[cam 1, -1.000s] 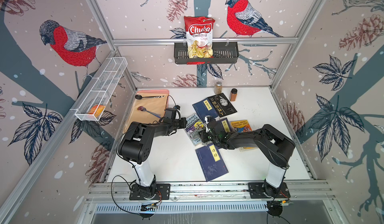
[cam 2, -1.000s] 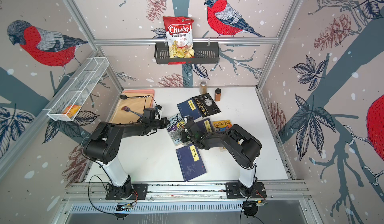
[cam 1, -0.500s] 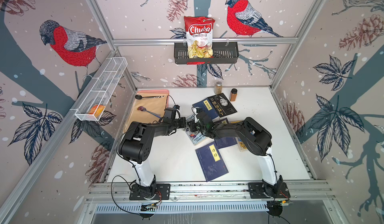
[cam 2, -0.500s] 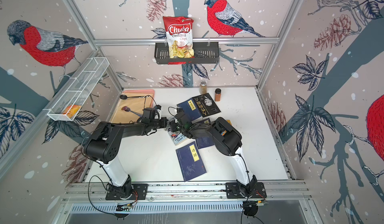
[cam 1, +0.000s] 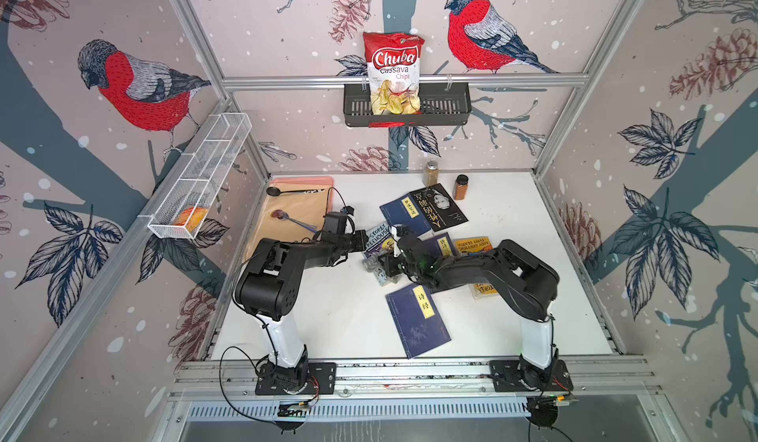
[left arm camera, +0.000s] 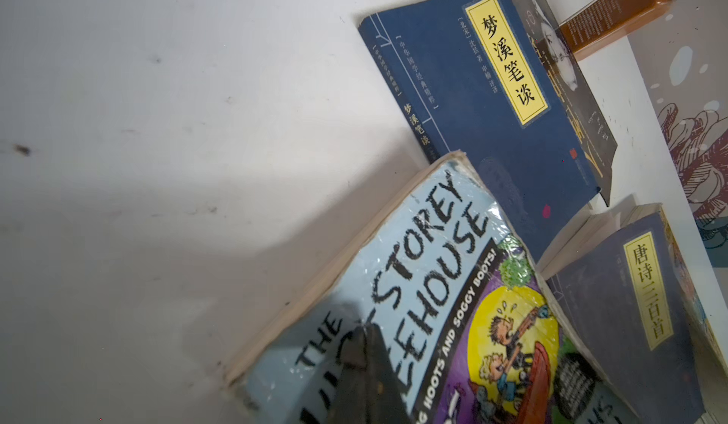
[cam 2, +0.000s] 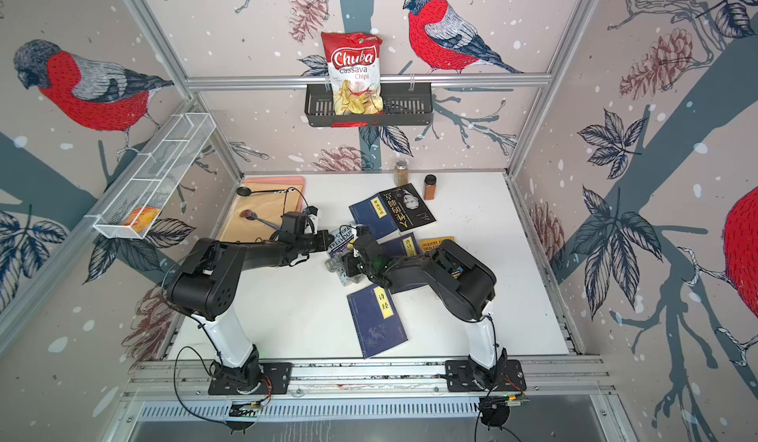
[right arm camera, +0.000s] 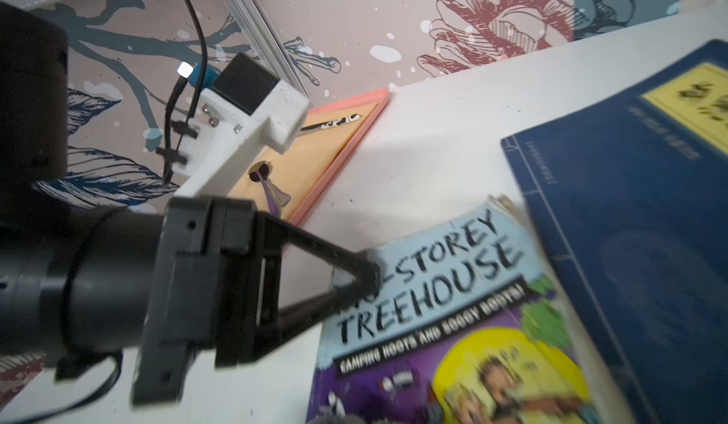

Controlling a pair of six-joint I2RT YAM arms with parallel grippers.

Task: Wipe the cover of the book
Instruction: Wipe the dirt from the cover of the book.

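Pale-blue book [left arm camera: 433,304]: is lying cover-up near the middle of the worktop [cam 1: 328,317], between the two arms. Two navy books [left arm camera: 492,107] are crowding its far edges, touching or overlapping it.
Cover condition: is showing a glossy film with wrinkles and worn, fraying corners.
Left gripper [right arm camera: 364,280]: is pressing its tips down on the title end of the cover, near one corner. The jaws are closed together with nothing between them, so it is judged to be acting as a hold-down.
Right gripper [cam 1: 387,265]: is hanging low over the opposite end of the cover. The jaws are closed to a narrow gap, and its fingers are not showing in the right wrist view.
Cloth [cam 1: 381,273]: is showing as a grey crumpled patch at the right gripper's tips in both top views, so a hold on it is judged likely.
Step in hand: is judged to be mid-wipe, with one arm pinning and one arm stroking.
Risk, book shift: a stroke running away from the pinned corner is likely to pivot the book, because only one small point is holding it.
Risk, cover damage: the cloth catching a wrinkle or a frayed corner is likely to lift the film.
Risk, collision: a stroke running toward the title is bringing the two grippers together.
Risk, missed area: the patch under the left tips is going unwiped.
Risk, neighbours: an overshooting stroke is likely to push the navy books.
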